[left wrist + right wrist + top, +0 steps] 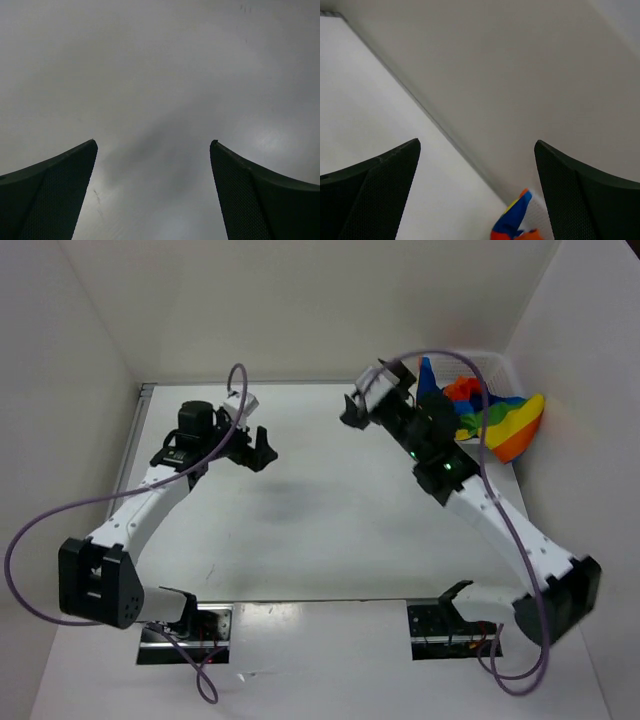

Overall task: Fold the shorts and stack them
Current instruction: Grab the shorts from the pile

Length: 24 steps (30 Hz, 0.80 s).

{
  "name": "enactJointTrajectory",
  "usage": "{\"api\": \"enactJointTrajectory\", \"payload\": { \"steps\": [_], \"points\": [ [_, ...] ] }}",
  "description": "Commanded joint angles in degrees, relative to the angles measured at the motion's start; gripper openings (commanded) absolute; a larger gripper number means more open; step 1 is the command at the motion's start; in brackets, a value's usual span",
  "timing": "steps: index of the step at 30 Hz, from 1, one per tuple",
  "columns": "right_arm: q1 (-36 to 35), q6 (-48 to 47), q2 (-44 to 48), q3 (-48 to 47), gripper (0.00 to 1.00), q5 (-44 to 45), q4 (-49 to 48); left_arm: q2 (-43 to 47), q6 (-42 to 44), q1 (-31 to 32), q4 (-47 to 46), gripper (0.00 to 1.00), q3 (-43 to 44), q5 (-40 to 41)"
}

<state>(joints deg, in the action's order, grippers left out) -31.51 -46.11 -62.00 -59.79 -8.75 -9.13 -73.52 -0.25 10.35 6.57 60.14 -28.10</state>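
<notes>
Top view, left to right, with both wrist views. At far left, a purple cable (45, 525) loops off the left arm (150, 505), which reaches from its base at the near edge toward the middle of the white table (320, 530). The left gripper (257, 447) hangs over bare tabletop. In its wrist view we see its two dark fingers (55, 192) spread wide. Nothing lies between them, they touch nothing, and only the grey surface and a soft shadow show beyond.

Right of centre, the right arm (490, 515) rises from its base and bends back toward the far wall. The right gripper (354, 411) is lifted above the table, well apart from the left one. In its wrist view we see its fingers (582, 197) spread just as wide, holding and touching nothing. Beyond them is the seam where the table meets the wall.

At far right, in the back corner, the shorts (497, 420) sit as a crumpled heap of orange, yellow, green, blue and red stripes, unfolded. A blue and orange tip of them shows at the bottom edge of the right wrist view. The heap sits with the white mesh basket (497, 364); we cannot tell whether it lies inside it or is draped over its rim. The right arm passes just beside the heap, and neither gripper touches the cloth.
</notes>
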Motion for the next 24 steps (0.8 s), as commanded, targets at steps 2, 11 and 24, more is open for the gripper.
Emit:
{"api": "enactJointTrajectory", "payload": {
  "steps": [2,11,24],
  "points": [
    [3.7,26.1,-15.6,-13.6,0.99,24.7,14.5,-5.9,0.3,3.3,8.9,1.0,1.6,4.1],
    [28.5,61.7,-36.0,-28.0,0.94,23.6,29.5,-5.0,0.3,3.8,2.1,1.0,-6.9,-2.0],
    [32.7,60.7,-40.1,-23.0,0.83,24.4,26.2,-6.1,0.3,3.8,2.7,1.0,-7.0,-0.2]
  ]
}}
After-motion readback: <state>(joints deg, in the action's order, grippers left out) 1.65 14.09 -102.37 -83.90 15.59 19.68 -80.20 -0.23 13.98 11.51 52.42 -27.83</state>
